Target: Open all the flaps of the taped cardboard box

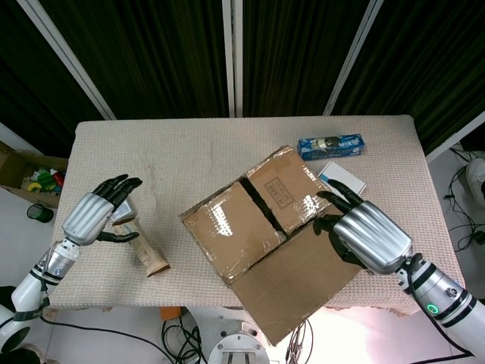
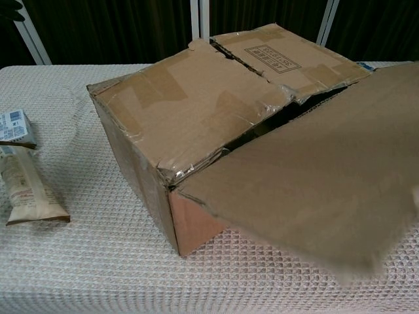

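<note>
The cardboard box (image 1: 242, 220) sits mid-table, bands of clear tape on it. Its long near flap (image 1: 295, 288) lies folded out past the table's front edge; in the chest view this flap (image 2: 308, 196) hangs towards the camera. Two inner flaps stay down over the top, the left one (image 1: 227, 227) and the right one (image 1: 284, 186), with a dark gap between them. My right hand (image 1: 367, 236) hovers at the folded-out flap's right end, fingers partly curled, holding nothing. My left hand (image 1: 95, 216) is open above the packets at the table's left. Only my left hand's fingertips show in the chest view.
A brown paper packet (image 1: 148, 254) and a small white packet (image 1: 121, 214) lie under and beside my left hand. A blue packet (image 1: 330, 145) and a white box (image 1: 345, 178) lie behind the box on the right. A carton (image 1: 26, 178) stands on the floor to the left.
</note>
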Controlling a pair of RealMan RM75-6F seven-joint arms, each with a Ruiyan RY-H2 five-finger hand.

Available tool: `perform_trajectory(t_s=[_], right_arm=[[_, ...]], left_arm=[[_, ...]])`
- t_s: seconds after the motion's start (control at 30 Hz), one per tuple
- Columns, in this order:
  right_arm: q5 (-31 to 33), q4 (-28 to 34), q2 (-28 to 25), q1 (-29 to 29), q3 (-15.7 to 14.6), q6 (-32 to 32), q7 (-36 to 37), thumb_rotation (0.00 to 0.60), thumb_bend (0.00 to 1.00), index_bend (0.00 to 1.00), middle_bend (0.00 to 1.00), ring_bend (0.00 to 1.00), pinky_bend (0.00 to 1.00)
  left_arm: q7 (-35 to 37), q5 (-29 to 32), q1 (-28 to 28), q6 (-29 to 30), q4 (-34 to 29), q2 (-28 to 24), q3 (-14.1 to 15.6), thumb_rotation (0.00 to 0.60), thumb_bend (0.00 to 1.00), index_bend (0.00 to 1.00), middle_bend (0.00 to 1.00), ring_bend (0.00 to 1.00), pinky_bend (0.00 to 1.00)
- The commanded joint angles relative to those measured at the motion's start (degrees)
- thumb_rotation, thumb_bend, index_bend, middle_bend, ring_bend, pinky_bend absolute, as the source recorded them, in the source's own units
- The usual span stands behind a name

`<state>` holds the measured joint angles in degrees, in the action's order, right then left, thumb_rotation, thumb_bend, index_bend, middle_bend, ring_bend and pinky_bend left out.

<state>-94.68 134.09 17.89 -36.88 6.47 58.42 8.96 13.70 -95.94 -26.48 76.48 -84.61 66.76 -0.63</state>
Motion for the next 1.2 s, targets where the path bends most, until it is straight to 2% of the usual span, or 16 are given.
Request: perform_trajectory(t_s=[0.03, 0.17, 0.33, 0.43, 0.6, 0.73, 0.8, 0.87, 0.93, 1.13, 1.2], right_arm=[[-2.2, -2.8, -0.2, 3.6, 0.2, 5.4, 2.7, 0.599, 0.75, 0.44, 0.58, 0.11, 0.00], [-2.2, -5.1, 1.5, 5.2, 0.9, 7.7, 4.5, 0.595, 0.74, 0.38, 0.52, 0.10, 0.00], [-1.2, -7.3, 3.8, 6.8, 2.0, 10.6, 5.5, 0.591, 0.73, 0.27, 0.31, 0.02, 0.00], [0.8, -8.5, 5.3, 7.4, 2.9, 12.2, 6.1, 0.590, 0.73, 0.19, 0.19, 0.00, 0.00], [3.2, -10.9, 8.1, 8.4, 4.3, 14.9, 9.0, 0.584, 0.72, 0.12, 0.09, 0.00, 0.00], [3.1, -12.6, 9.2, 9.5, 4.4, 15.9, 11.5, 0.583, 0.71, 0.08, 0.05, 0.00, 0.00], [2.7, -13.4, 9.5, 10.1, 4.3, 16.3, 12.1, 0.580, 0.72, 0.06, 0.03, 0.00, 0.00], [2.3, -14.0, 9.8, 10.7, 4.2, 16.8, 12.5, 0.579, 0.72, 0.04, 0.02, 0.00, 0.00], [1.9, -14.4, 9.9, 11.2, 4.1, 16.9, 12.9, 0.581, 0.72, 0.04, 0.02, 0.00, 0.00], [0.2, -15.4, 10.8, 12.4, 3.6, 17.3, 13.2, 0.580, 0.72, 0.03, 0.01, 0.00, 0.00], [-0.3, -15.5, 11.0, 12.7, 3.5, 17.5, 13.3, 0.580, 0.72, 0.03, 0.01, 0.00, 0.00]], left_arm=[[-0.4, -0.3, 0.0, 0.2, -0.4, -0.1, 0.0, 0.000, 0.04, 0.06, 0.09, 0.05, 0.16], [-1.2, -0.7, -0.2, 0.1, -1.1, -0.2, 0.0, 0.000, 0.04, 0.06, 0.09, 0.05, 0.16], [-4.7, -2.3, -1.9, -1.2, -3.7, -0.5, -0.6, 0.000, 0.04, 0.06, 0.09, 0.05, 0.16], [-8.9, -3.5, -4.0, -2.8, -7.2, -0.5, -1.7, 0.000, 0.04, 0.06, 0.09, 0.05, 0.16], [-19.9, -4.2, -9.1, -6.5, -13.2, 1.8, -6.1, 0.000, 0.04, 0.06, 0.09, 0.05, 0.16], [-29.1, -0.7, -13.4, -10.9, -15.9, 5.7, -10.7, 0.002, 0.04, 0.06, 0.09, 0.05, 0.16], [-31.8, 1.5, -15.9, -13.4, -16.6, 8.0, -12.7, 0.074, 0.04, 0.05, 0.09, 0.05, 0.16], [-35.9, 2.3, -18.6, -15.2, -15.5, 10.5, -14.3, 0.212, 0.04, 0.02, 0.09, 0.05, 0.16], [-38.7, 3.5, -20.5, -16.7, -14.4, 12.9, -15.1, 0.293, 0.04, 0.01, 0.09, 0.05, 0.16], [-45.0, 5.8, -25.8, -18.7, -9.4, 21.1, -17.0, 0.429, 0.04, 0.00, 0.09, 0.05, 0.16], [-47.0, 7.1, -26.8, -18.8, -7.9, 22.9, -17.6, 0.442, 0.04, 0.00, 0.09, 0.05, 0.16]])
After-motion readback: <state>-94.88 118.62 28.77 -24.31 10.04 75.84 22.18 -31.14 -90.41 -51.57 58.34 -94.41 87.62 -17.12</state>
